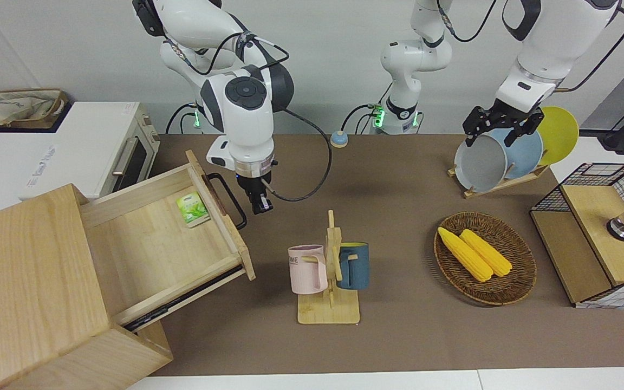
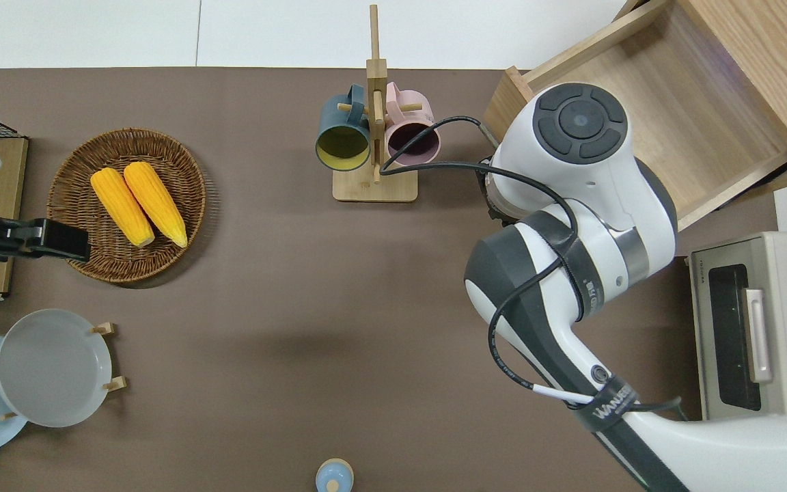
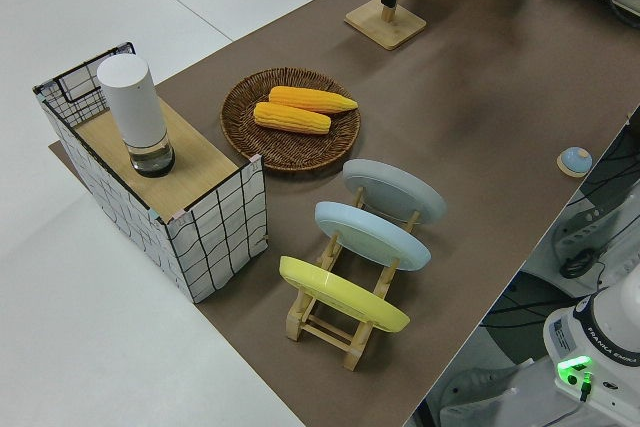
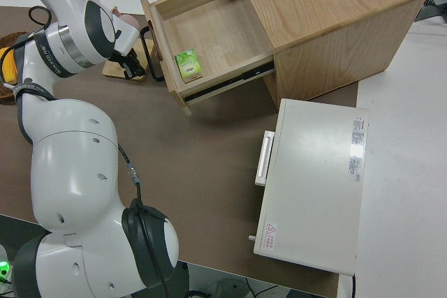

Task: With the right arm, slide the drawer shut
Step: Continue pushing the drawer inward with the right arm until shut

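Drawer [image 1: 171, 238] stands pulled well out of the light-wood cabinet [image 1: 25, 287] at the right arm's end of the table [image 1: 398, 336]; a small green packet [image 1: 193, 209] lies inside it, close against the drawer front. The black bar handle [image 1: 229, 197] on the front faces the middle of the table. Right arm [image 1: 241, 103] reaches down just in front of the drawer, with the right gripper [image 1: 262, 205] pointing downward just beside the handle, apart from it. Fingers look close together with nothing between them, though cannot tell for certain. White oven [image 1: 101, 149] sits beside the cabinet, nearer to the robots. Mug rack [image 1: 329, 271] with a pink mug [image 1: 306, 269] and a blue mug [image 1: 354, 265] stands near the drawer front, toward the table's middle. Left arm [image 1: 539, 49] is parked.
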Controlling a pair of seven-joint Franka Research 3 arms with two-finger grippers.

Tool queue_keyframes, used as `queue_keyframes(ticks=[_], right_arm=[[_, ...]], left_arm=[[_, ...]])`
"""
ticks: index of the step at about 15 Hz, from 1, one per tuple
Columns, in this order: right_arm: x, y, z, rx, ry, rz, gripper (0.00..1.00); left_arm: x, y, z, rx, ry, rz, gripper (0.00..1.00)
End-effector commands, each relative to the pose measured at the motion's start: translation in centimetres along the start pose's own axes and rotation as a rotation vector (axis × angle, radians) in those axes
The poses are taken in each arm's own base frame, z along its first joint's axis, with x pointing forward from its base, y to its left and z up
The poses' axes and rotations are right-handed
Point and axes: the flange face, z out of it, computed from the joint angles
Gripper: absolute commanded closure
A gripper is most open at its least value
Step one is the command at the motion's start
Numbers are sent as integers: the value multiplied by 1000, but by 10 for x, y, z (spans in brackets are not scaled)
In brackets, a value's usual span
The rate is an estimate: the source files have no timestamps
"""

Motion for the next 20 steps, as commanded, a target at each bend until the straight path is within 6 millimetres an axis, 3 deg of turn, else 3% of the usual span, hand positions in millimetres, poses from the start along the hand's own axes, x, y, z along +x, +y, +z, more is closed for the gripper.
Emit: queue_keyframes(ticks=[1, 6, 20], right_arm=[[21, -2, 6, 13, 33, 21, 1000], [51, 0, 3, 23, 29, 26, 1000], [162, 23, -2, 35, 23, -59, 1000]], left_arm=[[1, -1, -4, 16, -5, 11, 7], [1, -1, -3, 16, -7, 11, 7], [1, -1, -4, 16, -5, 11, 7]])
